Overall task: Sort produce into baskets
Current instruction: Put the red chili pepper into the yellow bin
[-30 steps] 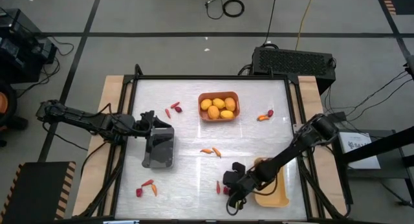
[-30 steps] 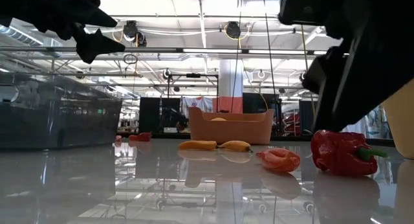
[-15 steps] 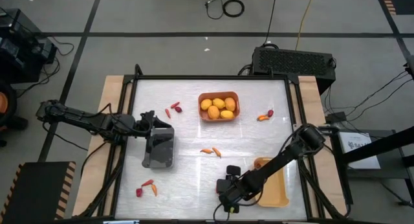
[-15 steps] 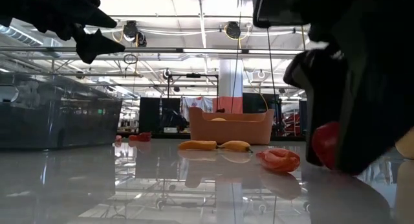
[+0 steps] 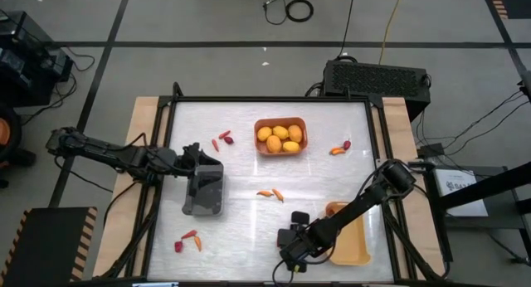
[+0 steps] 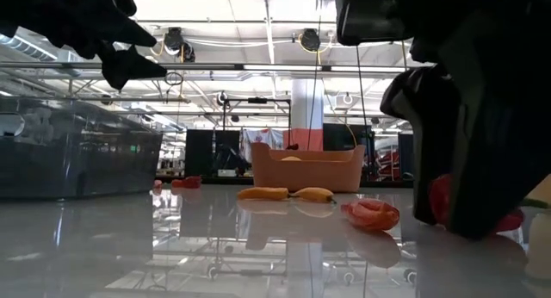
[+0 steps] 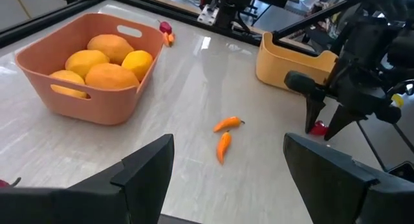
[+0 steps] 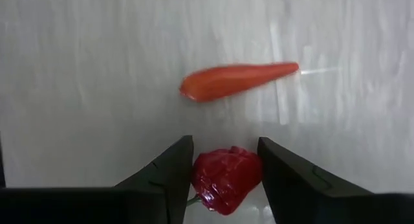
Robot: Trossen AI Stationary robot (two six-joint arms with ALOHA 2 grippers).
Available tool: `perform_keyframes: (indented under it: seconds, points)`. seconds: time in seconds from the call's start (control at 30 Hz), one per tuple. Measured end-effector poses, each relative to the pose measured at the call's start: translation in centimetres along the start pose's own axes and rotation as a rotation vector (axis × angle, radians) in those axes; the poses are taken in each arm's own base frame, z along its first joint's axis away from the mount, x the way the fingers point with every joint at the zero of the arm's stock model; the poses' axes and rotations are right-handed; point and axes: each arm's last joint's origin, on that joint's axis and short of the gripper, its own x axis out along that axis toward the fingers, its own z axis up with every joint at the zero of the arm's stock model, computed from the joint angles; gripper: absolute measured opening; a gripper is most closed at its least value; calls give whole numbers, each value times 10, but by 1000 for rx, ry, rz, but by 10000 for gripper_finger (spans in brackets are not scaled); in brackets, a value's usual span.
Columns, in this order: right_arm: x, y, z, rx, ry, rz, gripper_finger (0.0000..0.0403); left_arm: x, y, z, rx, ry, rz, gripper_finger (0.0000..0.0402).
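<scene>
My right gripper (image 5: 290,244) stands near the table's near edge, left of the yellow basket (image 5: 358,255). It is closing on a small red berry (image 8: 226,179), which also shows in the low view (image 6: 441,199). A slim red chili (image 8: 236,80) lies on the table just left of it. My left gripper (image 5: 195,157) is open and empty over the far end of the dark grey basket (image 5: 204,196). The orange basket (image 5: 259,126) at the far middle holds several yellow-orange fruits (image 5: 280,138). My right gripper has the red berry between its two fingers, one finger on each side of it (image 8: 196,175). The fingers come from above, pointing down. The berry rests on the table top.
Two orange chilies (image 5: 270,193) lie mid-table. Red and orange pieces lie at the far left (image 5: 221,140), at the far right (image 5: 340,148) and at the near left (image 5: 189,240). The right arm crosses over the yellow basket.
My right gripper has turned and come down over the red berry, which now sits between its fingers, then held still. The berry has stayed on the table.
</scene>
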Motion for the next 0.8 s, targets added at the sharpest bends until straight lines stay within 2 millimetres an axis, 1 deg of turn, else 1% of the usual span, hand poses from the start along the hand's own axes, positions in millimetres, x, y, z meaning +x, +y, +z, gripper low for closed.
perform_keyframes:
  seconds: [0.1,0.23,0.47,0.63,0.8]
  points:
    - [-4,2,3,-9,5,-3,145,1,0,0,0,3,1,294]
    - [-16,6,10,-25,12,-1,136,1,0,0,-2,1,0,294]
    - [-50,12,21,-79,90,-46,135,1,0,0,-2,1,0,294]
    - [-76,10,16,-96,177,-155,135,1,0,0,-3,6,-13,294]
    - [-103,-2,4,-65,211,-291,135,1,-1,0,-3,5,-15,294]
